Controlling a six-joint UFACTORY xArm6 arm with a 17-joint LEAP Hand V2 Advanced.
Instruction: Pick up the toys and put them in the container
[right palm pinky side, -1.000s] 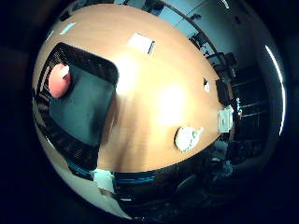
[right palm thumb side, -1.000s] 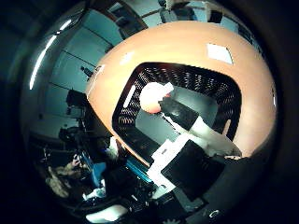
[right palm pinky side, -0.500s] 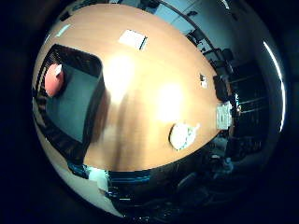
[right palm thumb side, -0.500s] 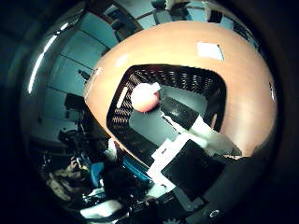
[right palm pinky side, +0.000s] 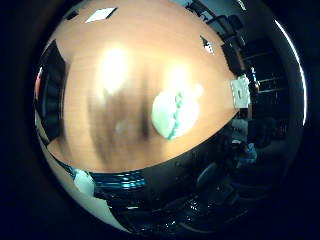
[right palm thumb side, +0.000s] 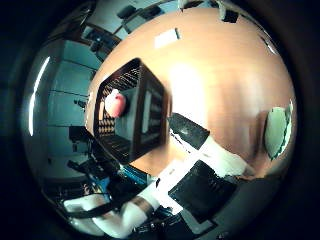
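Toys at two spots on a wooden table (right palm pinky side: 125, 65): pale plush toy with green trim (right palm pinky side: 175, 114) lying flat on the bare tabletop near one table edge, well apart from the container; red-and-white round toy (right palm thumb side: 115, 103) already resting inside the black mesh container (right palm thumb side: 150, 117), against its perforated wall. Container standing near another edge of the same table, open side up, dark floor visible beneath the red-and-white toy. White sheet of paper (right palm thumb side: 166, 38) lying flat on the wood beyond the container, apart from it. Dark chairs (right palm pinky side: 232, 42) ranged past the table edge nearest the plush toy.

Robot hand (right palm thumb side: 210, 160) raised over the tabletop between container and plush toy, touching neither. White and black finger (right palm thumb side: 189, 131) stretched out straight across the thumb-side view, tip lying just beside the container's near wall in that view, nothing held against it. Fingers extended, not curled, empty. Plush toy filling a fair part of the little-finger-side view, rounded in outline, its green trim clearly visible.
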